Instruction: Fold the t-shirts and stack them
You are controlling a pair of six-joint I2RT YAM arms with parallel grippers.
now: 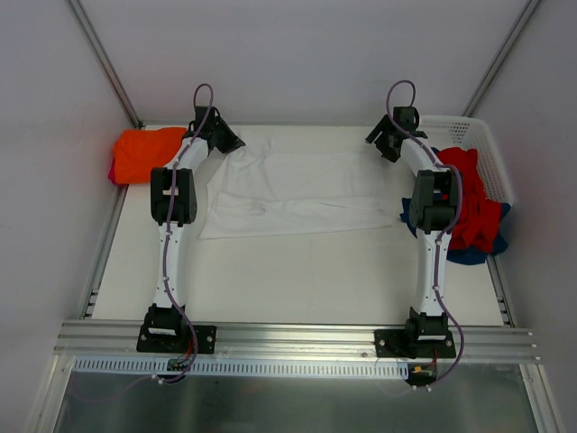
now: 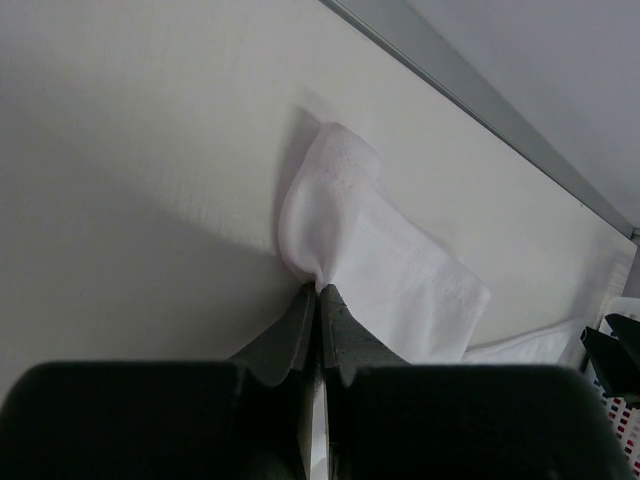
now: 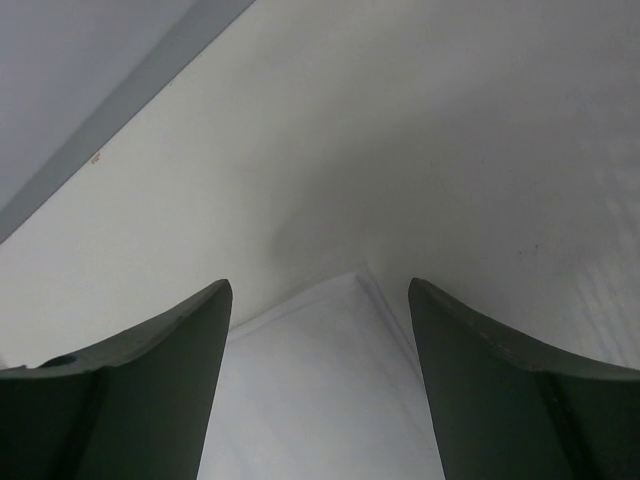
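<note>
Okay, left fingers [image 2: 322, 305] clamp the white t-shirt [image 1: 297, 194], right fingers [image 1: 383, 142] gape over its upper-right corner, seemingly barely on cloth, so a thin pinch could slip.

A white table [image 1: 297, 280] fills the scene, a white perforated plastic basket [image 1: 487, 144] sits at its far right corner, a ribbed aluminium rail [image 1: 297, 338] runs along its near edge, and 2 grey metal struts [image 1: 104, 63] slant up the pale walls [image 1: 297, 54] from the far corners
</note>
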